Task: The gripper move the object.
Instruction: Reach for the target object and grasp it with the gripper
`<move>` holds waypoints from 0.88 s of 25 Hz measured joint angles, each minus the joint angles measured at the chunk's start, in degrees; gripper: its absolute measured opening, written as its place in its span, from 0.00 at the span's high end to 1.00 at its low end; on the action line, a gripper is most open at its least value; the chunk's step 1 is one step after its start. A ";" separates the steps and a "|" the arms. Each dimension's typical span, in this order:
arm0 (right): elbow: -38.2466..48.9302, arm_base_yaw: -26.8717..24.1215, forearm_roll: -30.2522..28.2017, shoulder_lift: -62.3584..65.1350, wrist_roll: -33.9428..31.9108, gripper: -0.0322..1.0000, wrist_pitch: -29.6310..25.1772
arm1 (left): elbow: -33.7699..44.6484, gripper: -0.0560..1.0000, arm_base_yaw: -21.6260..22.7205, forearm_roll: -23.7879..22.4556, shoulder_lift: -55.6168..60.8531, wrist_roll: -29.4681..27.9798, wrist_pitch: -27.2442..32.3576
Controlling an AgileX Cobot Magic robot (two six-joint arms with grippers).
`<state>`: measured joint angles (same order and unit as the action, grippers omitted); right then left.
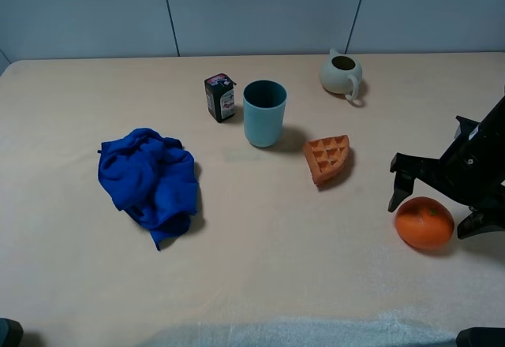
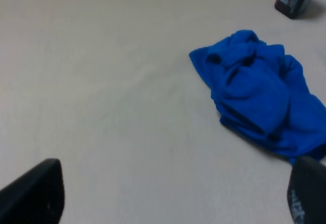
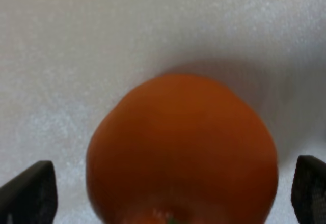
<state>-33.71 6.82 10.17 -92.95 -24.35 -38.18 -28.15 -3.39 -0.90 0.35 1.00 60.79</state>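
The object, a round orange mandarin (image 1: pixel 424 222), lies on the beige table at the right. My right gripper (image 1: pixel 439 203) is open, one black finger on either side of the fruit, just above and around it. In the right wrist view the mandarin (image 3: pixel 181 147) fills the space between the two spread fingertips (image 3: pixel 30 193); no contact shows. My left gripper (image 2: pixel 171 196) is open and empty over bare table, with its fingertips at the frame's lower corners. In the exterior view it shows only as a dark bit at the bottom left corner.
An orange waffle wedge (image 1: pixel 328 158) lies left of the mandarin. A teal cup (image 1: pixel 263 113), a small black carton (image 1: pixel 220 97) and a cream jug (image 1: pixel 342 73) stand farther back. A crumpled blue cloth (image 1: pixel 150 175) lies at the left and also shows in the left wrist view (image 2: pixel 257 94).
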 joint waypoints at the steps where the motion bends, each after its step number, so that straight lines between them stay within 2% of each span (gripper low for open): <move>1: 0.00 0.00 -0.07 -0.50 0.00 0.30 0.27 | 0.00 0.11 0.00 0.00 0.00 0.00 0.00; 22: -0.01 0.00 -0.12 -5.22 0.39 0.30 2.07 | 0.00 0.11 0.00 0.00 0.00 0.00 0.00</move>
<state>-33.72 6.82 10.05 -98.17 -23.96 -36.11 -28.15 -3.39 -0.90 0.35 1.00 60.79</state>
